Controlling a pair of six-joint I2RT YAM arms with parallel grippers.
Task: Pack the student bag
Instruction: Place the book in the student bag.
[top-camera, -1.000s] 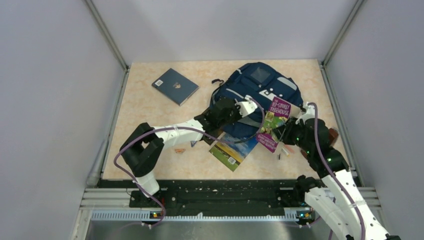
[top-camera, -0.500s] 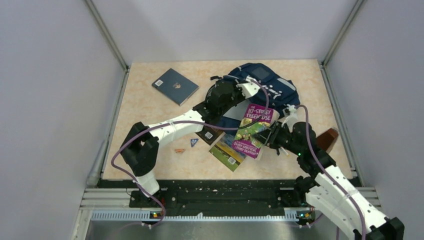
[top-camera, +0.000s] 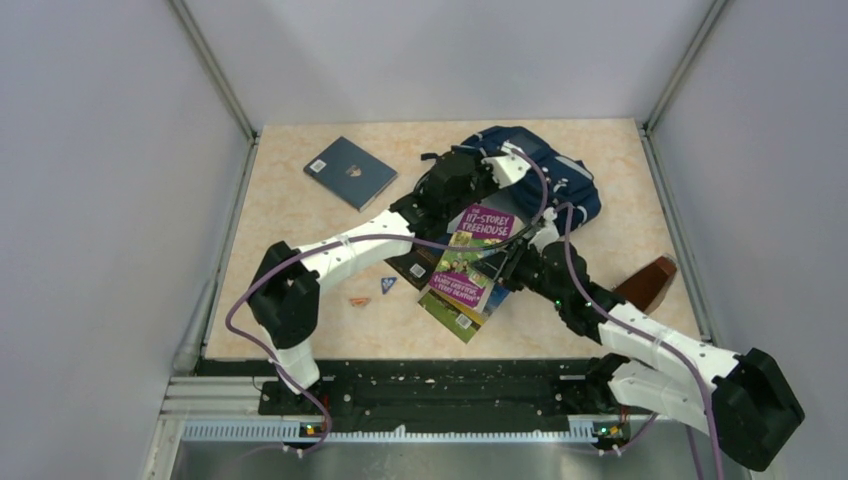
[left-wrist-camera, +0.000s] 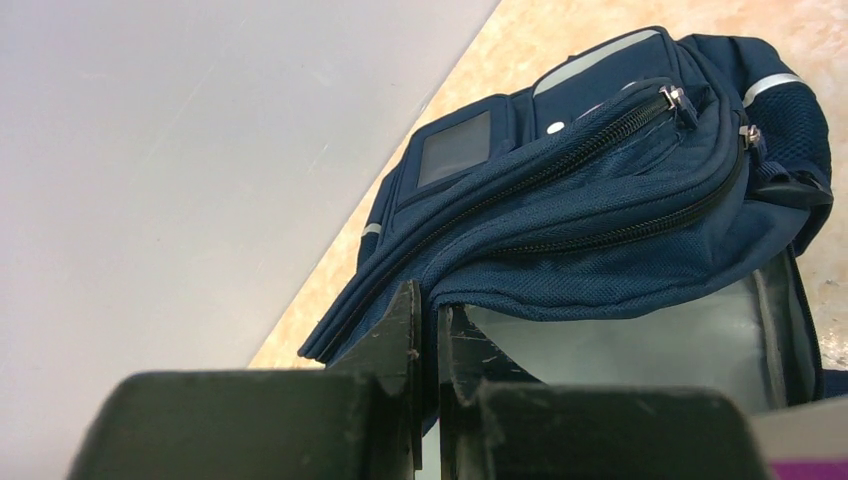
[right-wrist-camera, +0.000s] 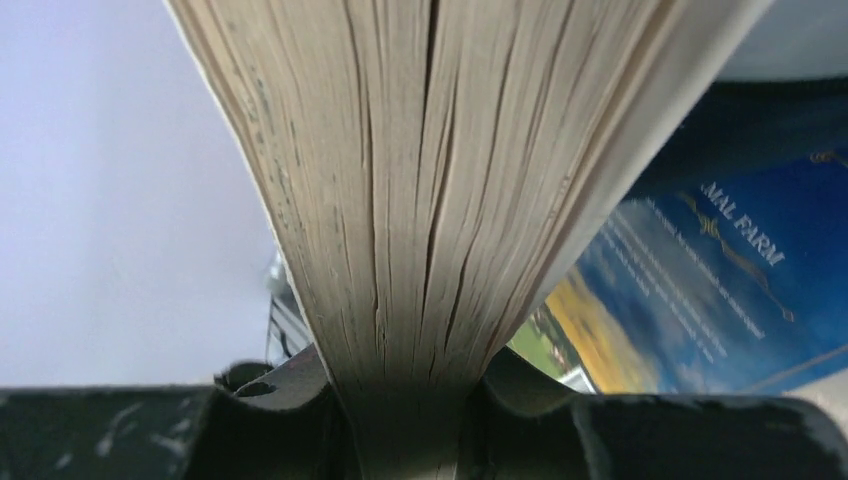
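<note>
Beige marbled counter (top-camera: 290, 230), grey walls (top-camera: 100, 200) on three sides. The student bag (top-camera: 572, 185) sits at the far middle, slumped, mouth gaping toward the arms. Left fingers (left-wrist-camera: 400, 335) are together, pinched on its opening rim. Right fingers (right-wrist-camera: 275, 385) are clamped on a purple paperback (top-camera: 472, 255), just short of the mouth and overlapping a blue-yellow book (top-camera: 452, 312). Dark blue book (top-camera: 349, 171) lies well left of the left fingers, open counter around it. Brown object (top-camera: 650, 282) is right of the right fingers, near the counter's edge.

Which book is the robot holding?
The purple Treehouse book, pinched in the right gripper; the dark blue book and the landscape-cover book lie on the table.
</note>
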